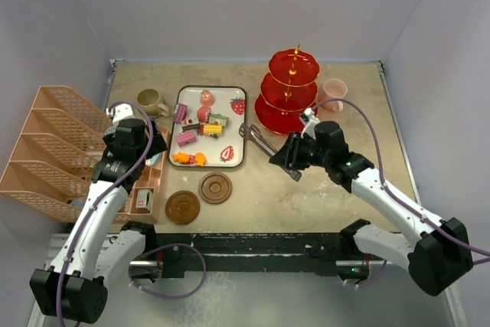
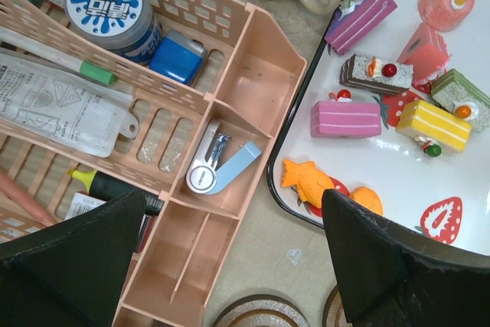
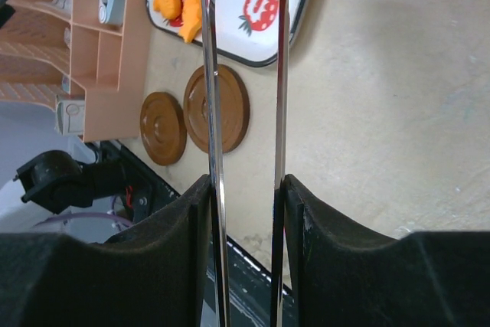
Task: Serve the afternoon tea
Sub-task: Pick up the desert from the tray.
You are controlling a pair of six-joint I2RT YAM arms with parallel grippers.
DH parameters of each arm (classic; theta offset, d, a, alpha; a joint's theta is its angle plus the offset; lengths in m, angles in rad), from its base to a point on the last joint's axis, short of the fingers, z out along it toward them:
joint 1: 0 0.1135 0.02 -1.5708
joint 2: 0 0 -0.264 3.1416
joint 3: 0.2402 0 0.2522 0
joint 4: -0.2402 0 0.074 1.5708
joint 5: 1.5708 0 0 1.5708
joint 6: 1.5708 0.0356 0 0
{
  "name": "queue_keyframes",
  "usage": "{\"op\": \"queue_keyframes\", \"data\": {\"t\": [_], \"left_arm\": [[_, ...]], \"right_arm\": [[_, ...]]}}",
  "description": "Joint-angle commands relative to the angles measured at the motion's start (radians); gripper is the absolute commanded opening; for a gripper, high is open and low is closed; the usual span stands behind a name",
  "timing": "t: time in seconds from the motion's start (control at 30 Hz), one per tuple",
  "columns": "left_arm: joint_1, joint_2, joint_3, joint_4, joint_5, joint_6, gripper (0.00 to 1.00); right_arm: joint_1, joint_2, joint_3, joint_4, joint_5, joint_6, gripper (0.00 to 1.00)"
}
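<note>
Right fingers (image 1: 282,160) were pinching the long metal tweezers (image 3: 215,112), one pad on each blade, and the blades stood parted with a clear gap between them. The tips pointed toward the strawberry-printed tray (image 1: 236,134), just short of its right edge. Left fingers (image 1: 149,143) were spread wide with nothing in them, hanging over the peach desk organizer (image 2: 253,59) beside the tray's left rim.

The step in hand looked like fetching a sweet with the tweezers. To do it well, I'd say bring the tips down so they straddle one piece before squeezing. Press gently, because the hard little toys could squirt out from smooth metal. Take an outer piece first rather than reaching into the cluster, and lift straight up before swinging across to the stand.

Now the count! The toy sweets (image 2: 344,117) were all on the tray; I made it nine: seven cake pieces and two orange pastries at the near end. There was one red three-tier stand (image 1: 291,89) at the back right of the desk (image 1: 329,189), its tiers apparently bare. Two mugs: the olive-brown mug (image 1: 151,101) left of the tray, the pink mug (image 1: 334,89) just right of the stand. Two brown coasters (image 1: 215,188) lay side by side near the tray's front edge, nothing on them.
</note>
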Motion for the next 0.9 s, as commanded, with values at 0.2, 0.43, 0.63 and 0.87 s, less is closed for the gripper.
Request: {"op": "queue_keyframes", "data": {"t": [0.2,0.43,0.63,0.87], "left_arm": [[-0.007,-0.072,0.053,0.000,-0.101,-0.032,0.95],[-0.007,-0.071,0.055,-0.006,-0.106,-0.033,0.95],[-0.007,-0.065,0.054,-0.002,-0.090,-0.032,0.95],[-0.008,-0.051,0.052,0.004,-0.069,-0.028,0.95]], "right_arm": [[0.211,0.179,0.321,-0.122,0.288,-0.065,0.42],[0.281,0.414,0.613,-0.218,0.438,-0.136,0.42],[0.292,0.649,0.855,-0.295,0.478,-0.187,0.42],[0.292,0.841,1.065,-0.338,0.486,-0.221,0.42]]}}
